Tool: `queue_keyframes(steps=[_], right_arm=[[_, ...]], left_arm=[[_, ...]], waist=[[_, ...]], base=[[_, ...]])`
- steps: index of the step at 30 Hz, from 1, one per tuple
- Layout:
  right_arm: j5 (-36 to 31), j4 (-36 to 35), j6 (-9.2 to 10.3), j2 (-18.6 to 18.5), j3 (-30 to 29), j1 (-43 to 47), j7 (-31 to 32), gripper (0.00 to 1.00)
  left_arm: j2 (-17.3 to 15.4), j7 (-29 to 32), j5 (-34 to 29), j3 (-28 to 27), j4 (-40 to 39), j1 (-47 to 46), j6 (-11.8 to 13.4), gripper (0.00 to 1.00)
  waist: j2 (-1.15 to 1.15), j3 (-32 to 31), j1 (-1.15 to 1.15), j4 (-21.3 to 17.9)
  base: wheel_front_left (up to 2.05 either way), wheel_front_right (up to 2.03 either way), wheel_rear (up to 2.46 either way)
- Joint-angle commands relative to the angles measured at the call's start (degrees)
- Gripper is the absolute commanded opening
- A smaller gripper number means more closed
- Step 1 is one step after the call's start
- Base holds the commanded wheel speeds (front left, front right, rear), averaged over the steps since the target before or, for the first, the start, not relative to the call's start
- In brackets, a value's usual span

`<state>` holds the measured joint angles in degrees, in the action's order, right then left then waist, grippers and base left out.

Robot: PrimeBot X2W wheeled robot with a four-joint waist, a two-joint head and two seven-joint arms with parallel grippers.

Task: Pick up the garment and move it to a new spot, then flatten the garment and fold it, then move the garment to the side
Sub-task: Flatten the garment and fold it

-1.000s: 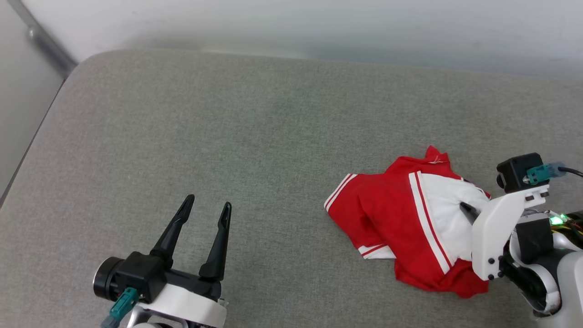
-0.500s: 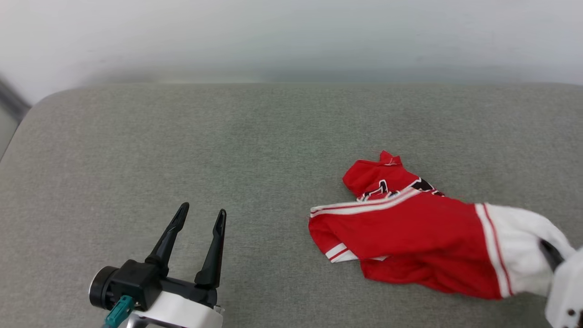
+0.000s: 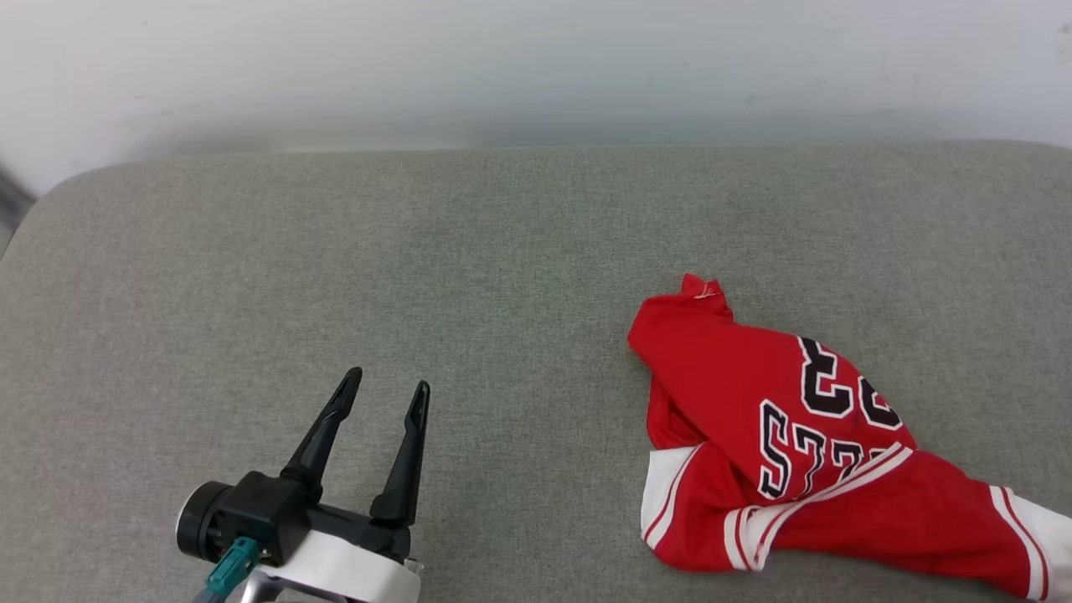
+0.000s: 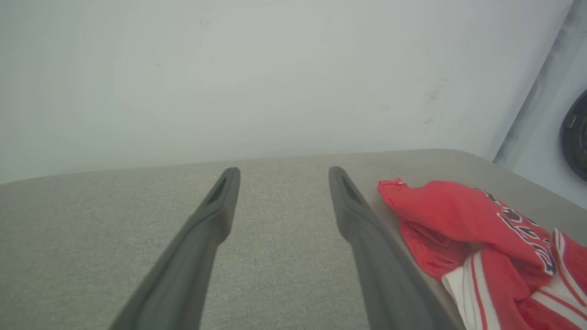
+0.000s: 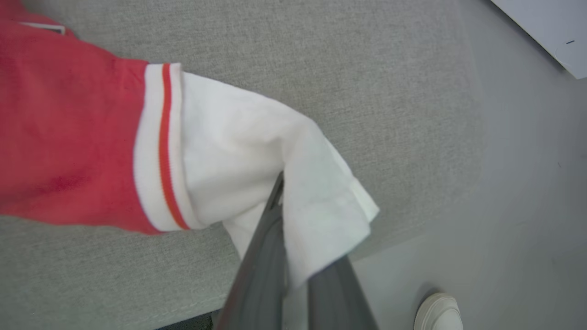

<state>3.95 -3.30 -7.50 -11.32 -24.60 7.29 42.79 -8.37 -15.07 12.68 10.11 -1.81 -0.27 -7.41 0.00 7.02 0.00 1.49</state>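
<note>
Grey fabric-covered counter, rounded far corner at 10 o'clock in the head view. 1 item lies on it: crumpled red garment at 4 o'clock, black white-outlined print facing up, striped trim along its near folds. Its white sleeve trails toward 5 o'clock, reaching the counter's edge in the right wrist view.

Left gripper sits at lower left of the head view, dark fingers spread and pointing up-frame. Right gripper, bottom centre of its wrist view, pinches the shirt by a white sleeve.
</note>
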Motion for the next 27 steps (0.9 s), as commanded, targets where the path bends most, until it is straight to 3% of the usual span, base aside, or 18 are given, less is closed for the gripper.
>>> queue_keyframes(steps=[1, 2, 3, 4, 9, 19, 27], right_arm=[[-0.4, 1.9, 0.02, -0.4, 1.2, -1.1, -1.4, 0.00], [-0.1, 3.1, 0.03, -0.2, 1.9, -1.7, -2.4, 0.00], [0.2, 3.7, 0.02, -0.6, 3.1, -2.2, -3.8, 0.75], [1.0, 4.6, 0.03, -0.6, 3.7, -2.8, -4.6, 1.00], [3.2, 4.3, 0.03, -1.3, 6.8, -4.9, -9.2, 1.00], [8.5, -8.1, 0.02, -2.3, 12.2, -7.5, -18.4, 1.00], [9.5, -13.3, 0.02, 1.1, 13.9, -8.3, -29.7, 1.00]], left_arm=[[0.0, -0.2, -0.1, -0.2, 0.0, -0.4, -0.1, 1.00], [0.0, -0.2, -0.1, -0.1, 0.0, -0.3, -0.1, 1.00], [-0.1, -0.2, -0.2, 0.0, 0.1, -0.2, -0.1, 1.00], [-0.1, -0.2, -0.2, 0.1, 0.2, -0.2, -0.1, 1.00], [0.3, -0.2, 0.0, 0.1, 0.1, -0.1, -0.1, 1.00], [0.2, -0.2, 0.7, -0.2, -0.3, 0.9, -0.1, 1.00], [-0.9, 1.0, 3.1, 3.8, 0.6, 0.1, -0.1, 1.00]], waist=[[0.00, -0.1, 0.00, -0.1], [0.00, -0.1, 0.00, -0.1], [0.00, -0.2, 0.00, -0.1], [0.00, -0.3, 0.00, -0.1], [0.00, -1.0, 0.00, -0.9], [0.00, -2.4, 0.00, -3.2], [0.00, -1.8, 0.00, -3.9]], base=[[0.00, 0.00, 0.00], [0.00, 0.00, 0.00], [0.00, 0.00, 0.00], [0.00, 0.00, 0.00], [0.00, 0.00, 0.00], [0.00, 0.00, 0.00], [0.00, 0.00, 0.00]])
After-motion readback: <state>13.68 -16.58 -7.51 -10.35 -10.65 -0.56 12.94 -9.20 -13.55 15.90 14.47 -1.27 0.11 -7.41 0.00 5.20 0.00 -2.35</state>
